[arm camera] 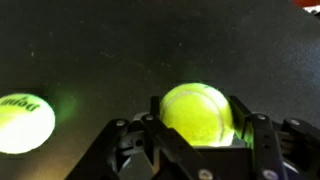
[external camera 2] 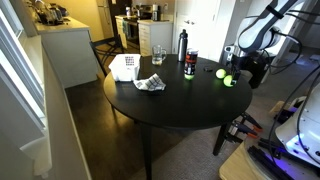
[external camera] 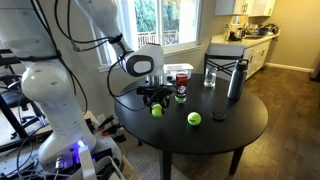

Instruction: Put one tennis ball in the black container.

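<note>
My gripper [arm camera: 197,135] is shut on a yellow-green tennis ball [arm camera: 197,112], one finger on each side of it. In both exterior views the held ball [external camera: 157,110] [external camera 2: 230,80] is low over the round black table [external camera: 200,140], on the side near the robot. The second tennis ball [external camera: 194,118] [external camera 2: 222,73] [arm camera: 22,122] lies free on the table a short way off. A tall black container [external camera: 236,80] [external camera 2: 182,45] stands upright at the far side of the table, well away from the gripper.
A small can [external camera: 181,93] [external camera 2: 190,65] stands close to the gripper. A glass [external camera: 209,77] [external camera 2: 158,55], a white box [external camera 2: 124,67], a crumpled cloth [external camera 2: 150,83] and a small black object [external camera: 218,116] are also on the table.
</note>
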{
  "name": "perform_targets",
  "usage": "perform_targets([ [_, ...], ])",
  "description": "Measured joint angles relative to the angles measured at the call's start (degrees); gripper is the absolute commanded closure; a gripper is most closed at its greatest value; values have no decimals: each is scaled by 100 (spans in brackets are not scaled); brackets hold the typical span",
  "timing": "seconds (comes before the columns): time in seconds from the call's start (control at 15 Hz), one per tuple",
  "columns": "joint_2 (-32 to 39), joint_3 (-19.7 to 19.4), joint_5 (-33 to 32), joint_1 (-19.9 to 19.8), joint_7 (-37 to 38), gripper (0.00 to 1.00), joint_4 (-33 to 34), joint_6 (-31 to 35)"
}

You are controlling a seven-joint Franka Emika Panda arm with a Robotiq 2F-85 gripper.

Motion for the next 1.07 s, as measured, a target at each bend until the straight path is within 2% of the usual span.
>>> perform_targets([
  [0.33, -753, -121, 847, 420, -631, 58, -7, 114],
  [0.6, -845, -351, 1409, 817, -641, 58, -7, 770],
  [0.87, -923, -607, 2292, 1289, -835, 58, -6, 1643],
  [1.07, -1085, -893, 2848, 1784, -1073, 58, -7, 1748],
])
